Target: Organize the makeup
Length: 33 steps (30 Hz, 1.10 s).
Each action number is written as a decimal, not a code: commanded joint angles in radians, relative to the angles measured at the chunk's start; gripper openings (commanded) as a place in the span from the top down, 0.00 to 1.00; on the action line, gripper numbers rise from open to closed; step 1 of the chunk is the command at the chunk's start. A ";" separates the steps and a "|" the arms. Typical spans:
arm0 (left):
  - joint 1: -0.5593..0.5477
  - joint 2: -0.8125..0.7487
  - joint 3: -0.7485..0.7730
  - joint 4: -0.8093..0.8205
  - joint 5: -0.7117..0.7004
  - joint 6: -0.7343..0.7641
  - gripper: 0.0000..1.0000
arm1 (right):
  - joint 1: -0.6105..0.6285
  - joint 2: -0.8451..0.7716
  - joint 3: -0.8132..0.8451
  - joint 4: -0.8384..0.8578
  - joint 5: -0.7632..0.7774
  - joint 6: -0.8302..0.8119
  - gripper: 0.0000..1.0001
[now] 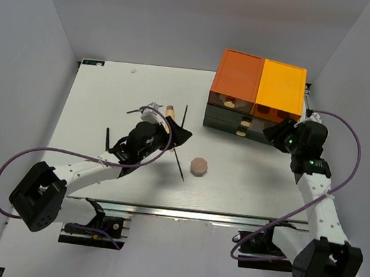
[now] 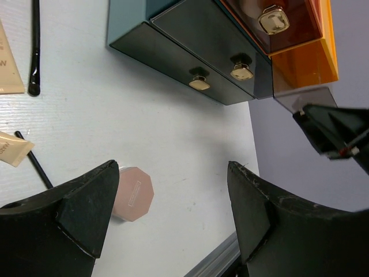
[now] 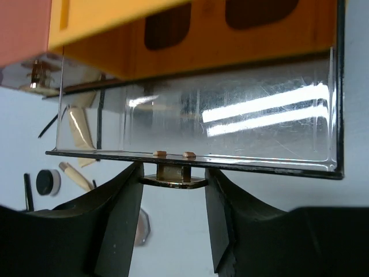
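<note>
Right gripper [image 3: 173, 171] fingers clamp the square brass knob [image 3: 172, 180] of a glossy clear drawer [image 3: 242, 127]. Left gripper [image 2: 173, 173] wide, empty. Octagonal pink makeup container, label illegible.

**Makeup lies loose in two spots**

A pinkish-tan octagonal makeup container sits flat and alone near the middle of the white tabletop [image 1: 246, 185]. Just to its left, a thin black pencil [image 1: 179, 166] lies on a slant. Farther left is a loose cluster: a second thin black pencil [image 1: 185, 116], a short tan stick [image 1: 169, 113], a flat beige tube [image 2: 8, 69], a slim black brush [image 2: 34, 46] and a round black compact [image 3: 47, 182], all resting on the tabletop.
</note>
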 commanded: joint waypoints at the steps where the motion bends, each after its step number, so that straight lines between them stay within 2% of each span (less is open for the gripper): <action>1: 0.002 -0.031 0.018 -0.034 -0.030 0.026 0.15 | -0.003 -0.095 -0.049 -0.055 -0.059 -0.011 0.83; 3: 0.005 -0.028 0.026 -0.039 -0.030 0.032 0.14 | -0.003 -0.147 -0.076 -0.078 -0.072 0.003 0.83; 6: 0.011 -0.024 0.035 -0.050 -0.033 0.040 0.14 | -0.003 -0.187 -0.109 -0.077 -0.084 -0.006 0.59; 7: 0.015 -0.022 0.038 -0.056 -0.034 0.040 0.14 | -0.003 -0.191 -0.112 -0.057 -0.085 -0.018 0.45; 8: 0.019 -0.022 0.041 -0.060 -0.034 0.045 0.14 | -0.003 -0.193 -0.110 -0.048 -0.096 -0.035 0.39; 10: 0.022 -0.022 0.058 -0.079 -0.036 0.052 0.14 | -0.003 -0.196 -0.110 -0.020 -0.218 -0.127 0.25; 11: 0.030 -0.024 0.066 -0.089 -0.040 0.063 0.14 | -0.003 -0.200 -0.112 0.004 -0.295 -0.178 0.22; 12: 0.031 -0.025 0.072 -0.100 -0.043 0.069 0.14 | -0.003 -0.205 -0.115 0.018 -0.492 -0.231 0.20; 15: 0.045 -0.036 0.099 -0.152 -0.065 0.083 0.16 | 0.003 -0.225 -0.156 0.043 -0.767 -0.396 0.19; 18: 0.056 -0.056 0.102 -0.186 -0.079 0.083 0.25 | 0.031 -0.216 -0.170 -0.028 -0.822 -0.573 0.18; 19: 0.061 -0.071 0.093 -0.195 -0.082 0.077 0.38 | 0.048 -0.210 -0.165 -0.058 -0.831 -0.624 0.18; 20: 0.064 -0.079 0.086 -0.197 -0.083 0.072 0.47 | 0.078 -0.193 -0.155 -0.136 -0.845 -0.751 0.19; 21: 0.065 -0.087 0.080 -0.198 -0.085 0.068 0.55 | 0.094 -0.184 -0.150 -0.173 -0.848 -0.810 0.19; 23: 0.068 -0.108 0.058 -0.204 -0.085 0.052 0.70 | 0.137 -0.156 -0.135 -0.265 -0.852 -0.992 0.19; 24: 0.070 -0.114 0.050 -0.204 -0.083 0.048 0.70 | 0.148 -0.150 -0.133 -0.307 -0.839 -1.009 0.19; 27: 0.071 -0.133 0.030 -0.209 -0.080 0.035 0.67 | 0.163 -0.136 -0.138 -0.313 -0.851 -1.026 0.21; 28: 0.073 -0.136 0.027 -0.214 -0.082 0.034 0.65 | 0.216 -0.138 -0.138 -0.312 -0.831 -1.039 0.22; 30: 0.073 -0.151 0.023 -0.235 -0.091 0.031 0.47 | 0.322 -0.144 -0.148 -0.289 -0.675 -1.089 0.20; 31: 0.073 -0.157 0.021 -0.246 -0.106 0.029 0.39 | 0.435 -0.141 -0.155 -0.275 -0.617 -1.114 0.20; 32: 0.073 -0.163 0.018 -0.260 -0.117 0.026 0.32 | 0.485 -0.118 -0.162 -0.257 -0.551 -1.125 0.19; 33: 0.074 -0.174 0.017 -0.295 -0.131 0.025 0.21 | 0.523 -0.103 -0.179 -0.232 -0.458 -1.150 0.18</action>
